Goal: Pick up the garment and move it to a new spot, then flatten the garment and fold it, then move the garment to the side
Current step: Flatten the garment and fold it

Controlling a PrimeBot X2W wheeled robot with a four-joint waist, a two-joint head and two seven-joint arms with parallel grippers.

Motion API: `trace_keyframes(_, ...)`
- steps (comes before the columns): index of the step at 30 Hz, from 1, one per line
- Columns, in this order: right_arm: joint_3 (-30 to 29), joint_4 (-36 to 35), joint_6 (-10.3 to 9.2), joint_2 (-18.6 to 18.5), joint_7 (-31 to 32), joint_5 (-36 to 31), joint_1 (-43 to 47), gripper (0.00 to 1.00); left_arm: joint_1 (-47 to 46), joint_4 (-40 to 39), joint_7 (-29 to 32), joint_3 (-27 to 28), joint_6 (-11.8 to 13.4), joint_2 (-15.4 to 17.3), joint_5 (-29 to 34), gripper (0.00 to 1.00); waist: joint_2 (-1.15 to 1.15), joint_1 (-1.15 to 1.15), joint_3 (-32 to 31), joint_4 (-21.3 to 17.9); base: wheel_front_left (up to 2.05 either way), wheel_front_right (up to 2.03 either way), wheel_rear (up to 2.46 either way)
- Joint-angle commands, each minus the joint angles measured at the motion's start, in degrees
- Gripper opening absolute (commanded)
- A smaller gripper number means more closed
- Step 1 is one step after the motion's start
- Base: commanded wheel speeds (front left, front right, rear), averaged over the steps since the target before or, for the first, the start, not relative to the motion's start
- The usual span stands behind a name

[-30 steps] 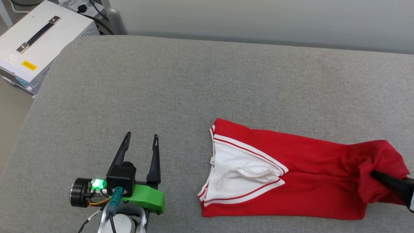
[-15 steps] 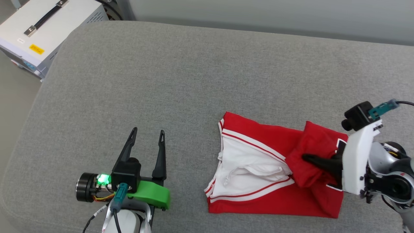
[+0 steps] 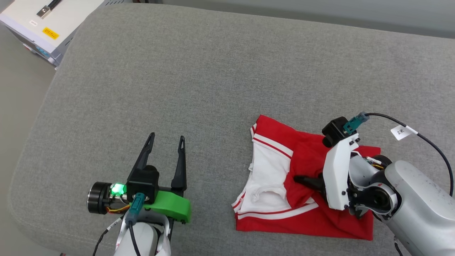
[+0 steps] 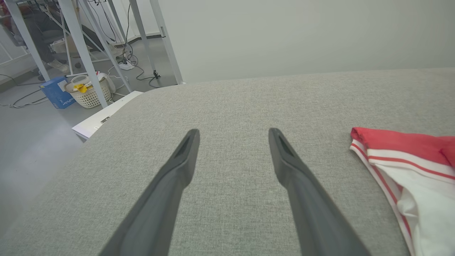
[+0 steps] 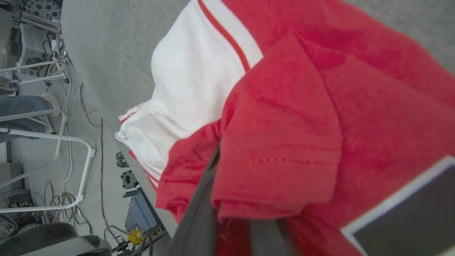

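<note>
The garment [image 3: 277, 174], red with a white sleeve and striped trim, lies folded over itself on the grey padded surface [image 3: 213, 71], at lower right in the head view. My right gripper [image 3: 298, 179] is shut on a red fold of it, held over the white sleeve. In the right wrist view the red cloth [image 5: 284, 124] drapes over my dark fingers [image 5: 199, 217], and a black white-edged print patch [image 5: 408, 213] shows at lower right. My left gripper [image 3: 167, 137] stands open and holds nothing, left of the garment and apart from it. The left wrist view has the garment's sleeve edge [image 4: 408, 160] right of those fingers [image 4: 295, 177].
A white equipment box [image 3: 39, 21] with a yellow label stands off the surface's far left corner. The surface's rounded left edge [image 3: 32, 142] drops to the floor. Table legs, a basket [image 4: 89, 94] and cables stand on the floor beyond.
My right gripper has carried the garment's red end leftward over its body, so the garment now lies shorter and doubled. The head camera has shifted. My left gripper stays open in place.
</note>
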Motion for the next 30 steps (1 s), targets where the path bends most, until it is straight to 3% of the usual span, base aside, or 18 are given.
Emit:
trace_keyframes(1, 0.4, 0.5, -0.03, 0.2, -1.4, 0.2, -0.9, 0.64, -0.9, 0.2, -0.3, 0.3, -0.3, -0.4, 0.5, 1.00, 0.27, 0.00, -0.5, -0.4, 0.00, 0.00, 0.00)
trace_keyframes(2, 0.7, -0.1, -0.03, -0.1, -2.4, 0.2, -1.1, 1.00, -0.8, 0.4, -0.3, 0.4, -0.3, -0.4, 0.5, 1.00, 0.27, 0.00, -0.8, -0.6, 0.00, 0.00, 0.00)
trace_keyframes(6, 0.8, -4.8, -0.03, -2.4, -6.8, 1.4, -0.9, 1.00, -0.3, 0.5, -0.3, 0.8, -0.5, -0.4, 0.7, 1.00, 0.27, 0.00, -2.4, -1.2, 0.00, 0.00, 0.00)
trace_keyframes(8, -1.8, -10.5, -0.03, -6.1, -13.7, 0.3, 0.1, 1.00, 0.6, 0.2, -0.3, 1.3, -0.4, -0.2, 0.8, 1.00, 0.27, 0.00, -4.0, -2.0, 0.00, 0.00, 0.00)
trace_keyframes(9, -5.2, -13.6, -0.03, -8.1, -20.4, -2.4, 1.4, 1.00, 1.3, -0.1, -0.3, 1.7, -0.3, -0.1, 0.8, 1.00, 0.27, 0.00, -4.9, -2.7, 0.00, 0.00, 0.00)
trace_keyframes(13, -12.5, -14.1, -0.03, -9.1, -31.4, -10.6, 3.6, 1.00, 2.2, -0.8, -0.3, 2.2, -0.2, 0.1, 0.9, 1.00, 0.27, 0.00, -6.0, -3.9, 0.00, 0.00, 0.00)
trace_keyframes(14, -14.6, -13.7, -0.03, -8.5, -34.1, -13.0, 4.5, 1.00, 2.4, -1.0, -0.3, 2.3, -0.2, 0.2, 0.9, 1.00, 0.27, 0.00, -6.3, -4.2, 0.00, 0.00, 0.00)
trace_keyframes(15, -19.9, -12.8, -0.03, -6.6, -41.0, -20.4, 6.7, 1.00, 3.0, -1.4, -0.3, 2.7, -0.1, 0.6, 1.0, 1.00, 0.27, 0.00, -7.0, -5.0, 0.00, 0.00, 0.00)
trace_keyframes(17, -24.8, -11.8, -0.03, -3.9, -45.8, -25.3, 8.7, 1.00, 3.4, -1.7, -0.3, 3.0, -0.1, 0.7, 1.1, 1.00, 0.27, 0.00, -7.5, -5.6, 0.00, 0.00, 0.00)
trace_keyframes(18, -29.2, -11.1, -0.03, -0.6, -50.7, -31.3, 11.5, 1.00, 3.9, -2.1, -0.3, 3.2, 0.0, 0.9, 1.1, 1.00, 0.27, 0.00, -8.0, -6.2, 0.00, 0.00, 0.00)
trace_keyframes(24, -35.6, -11.1, -0.03, 5.6, -55.8, -40.3, 17.4, 1.00, 5.0, -2.6, -0.3, 3.3, 0.1, 0.9, 1.3, 1.00, 0.27, 0.00, -9.1, -7.1, 0.00, 0.00, 0.00)
trace_keyframes(30, -39.8, -12.5, -0.03, 11.5, -56.8, -43.6, 23.5, 1.00, 6.4, -3.1, -0.3, 3.2, 0.1, 1.0, 1.4, 1.00, 0.27, 0.00, -10.4, -7.6, 0.00, 0.00, 0.00)
